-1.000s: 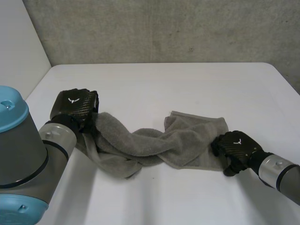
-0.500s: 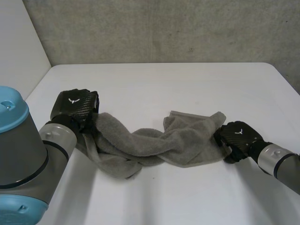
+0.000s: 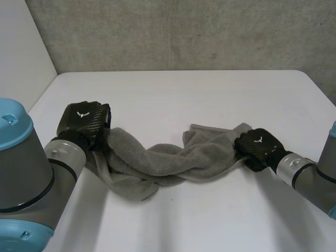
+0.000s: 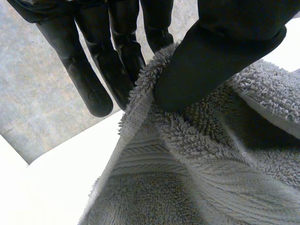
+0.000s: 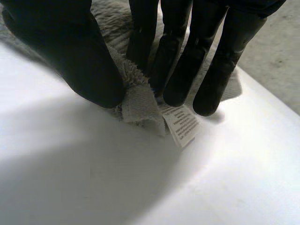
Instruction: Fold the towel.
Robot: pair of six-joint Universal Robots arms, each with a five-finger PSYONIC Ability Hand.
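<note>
Pinch grips on towel: left hand, right hand

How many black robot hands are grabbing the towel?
2. The left hand pinches one end of the grey towel; the right hand pinches the opposite corner, beside its white label.

- Right hand has slid inward across the table and away from the near edge, pinching the towel by its corner
- Towel's right end gets dragged along, now bunched narrower
</note>
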